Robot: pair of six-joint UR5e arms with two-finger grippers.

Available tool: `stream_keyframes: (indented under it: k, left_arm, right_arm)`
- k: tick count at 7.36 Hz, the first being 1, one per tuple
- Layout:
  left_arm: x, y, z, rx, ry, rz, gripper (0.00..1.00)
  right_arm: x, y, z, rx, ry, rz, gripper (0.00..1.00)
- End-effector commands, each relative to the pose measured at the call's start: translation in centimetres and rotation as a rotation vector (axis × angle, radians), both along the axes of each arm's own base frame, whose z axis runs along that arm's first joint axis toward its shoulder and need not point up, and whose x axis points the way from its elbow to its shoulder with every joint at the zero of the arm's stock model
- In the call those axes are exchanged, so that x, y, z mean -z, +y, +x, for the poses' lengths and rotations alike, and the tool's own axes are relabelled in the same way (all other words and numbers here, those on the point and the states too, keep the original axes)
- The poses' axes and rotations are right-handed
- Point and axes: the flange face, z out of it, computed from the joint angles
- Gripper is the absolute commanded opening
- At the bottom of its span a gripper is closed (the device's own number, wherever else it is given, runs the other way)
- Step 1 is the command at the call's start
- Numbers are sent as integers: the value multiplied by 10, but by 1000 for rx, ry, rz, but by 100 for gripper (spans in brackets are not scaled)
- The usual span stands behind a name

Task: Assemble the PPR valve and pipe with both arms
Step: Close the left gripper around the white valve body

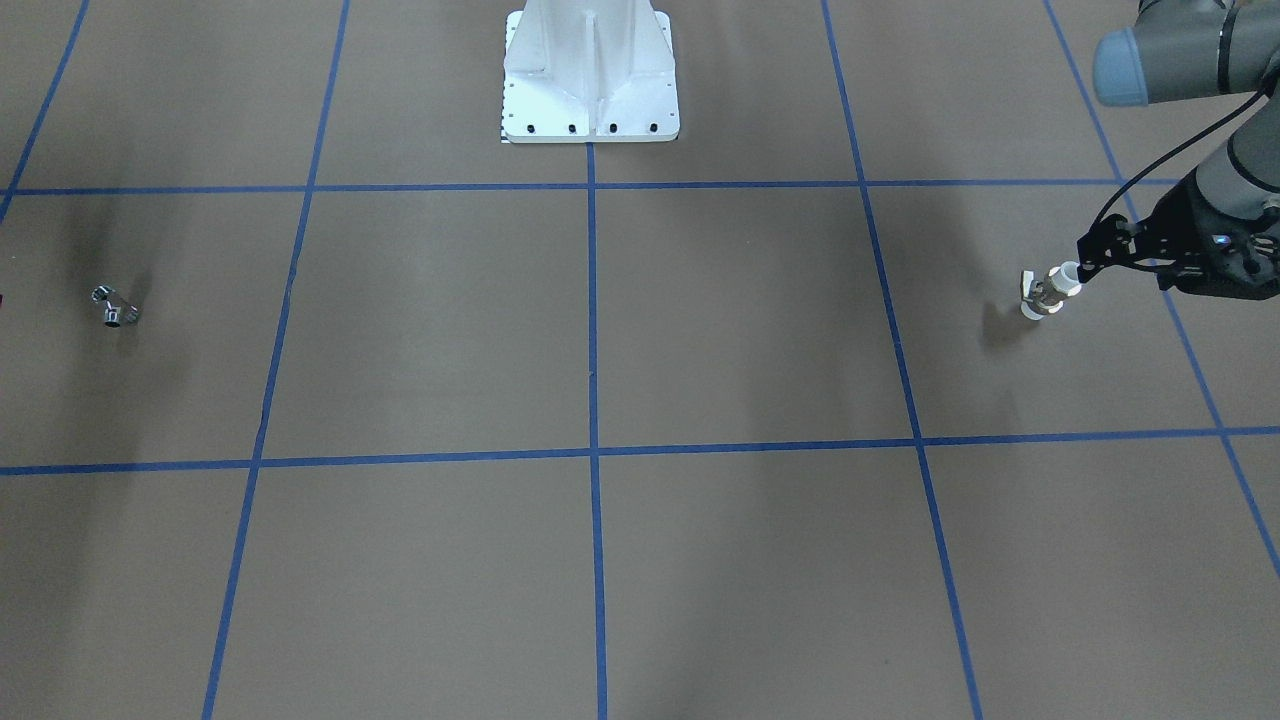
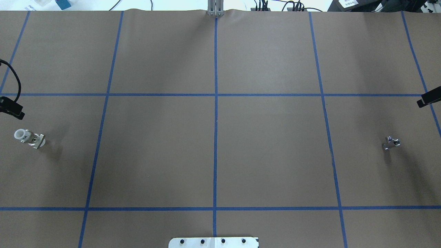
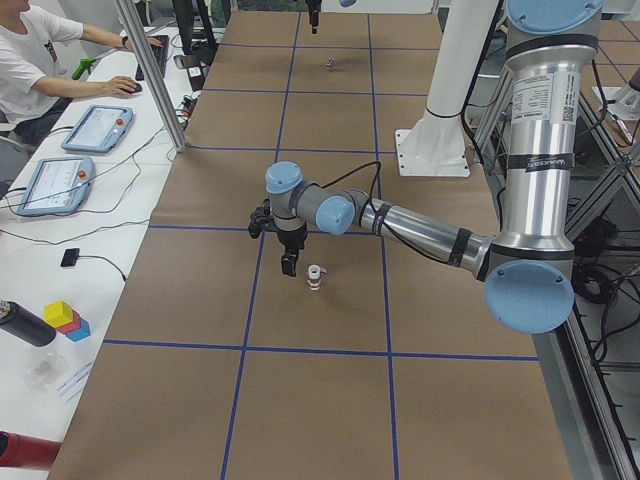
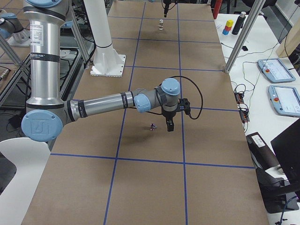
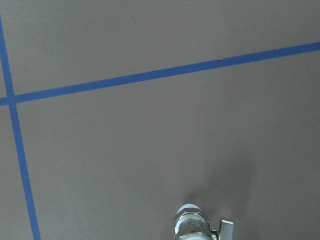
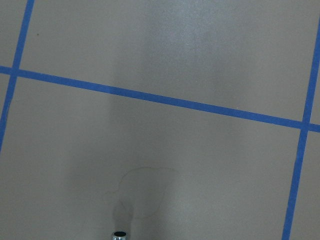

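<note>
we see the ppr valve (image 2: 29, 137) standing on one white ring end on the brown paper of the table (image 2: 268, 155), out at the 9 o'clock edge of the overhead view. its silver metal middle shows and its small lever is on the 3 o'clock side. a dark mark sits on its upper ring, too small for us to read.

the left gripper (image 2: 20, 115) hangs over the paper at about 11 o'clock from the valve, near it and apart from it. we cannot tell how far its jaws stand open; the valve is not in its grasp. in the left wrist view the valve shows only at the 6 o'clock edge.

the pipe (image 2: 391, 142) lies on the paper at the 3 o'clock edge of the overhead view, well apart from the valve. the right gripper (image 2: 419, 102) is at about 1 o'clock from it, fingers pointing down just beside it in the right side view. we cannot tell the gap of its jaws either, and the pipe is not held. the right wrist view catches only the pipe's round top at 6 o'clock.

blue tape lines (image 2: 155, 94) cross the paper in a grid. the white pedestal (image 1: 590, 70) stands at 12 o'clock in the front-facing view. small print runs along the upright silver tube of the left arm (image 3: 540, 120), too fine for us to read.
</note>
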Motion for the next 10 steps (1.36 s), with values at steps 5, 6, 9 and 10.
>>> stream_keyframes:
  k: [5, 6, 9, 10]
  left_arm:
    - [-30, 33, 32, -59, 16, 17, 99]
    - [-30, 34, 33, -62, 15, 16, 99]
    - [-34, 32, 35, -63, 12, 10, 94]
    - [-38, 30, 38, -67, 9, 3, 94]
  right_arm:
    - [0, 0, -1, 1, -4, 5, 100]
    - [-2, 0, -1, 1, -3, 4, 100]
    - [-3, 0, 0, 1, -3, 2, 100]
    - [-2, 0, -1, 1, -3, 4, 100]
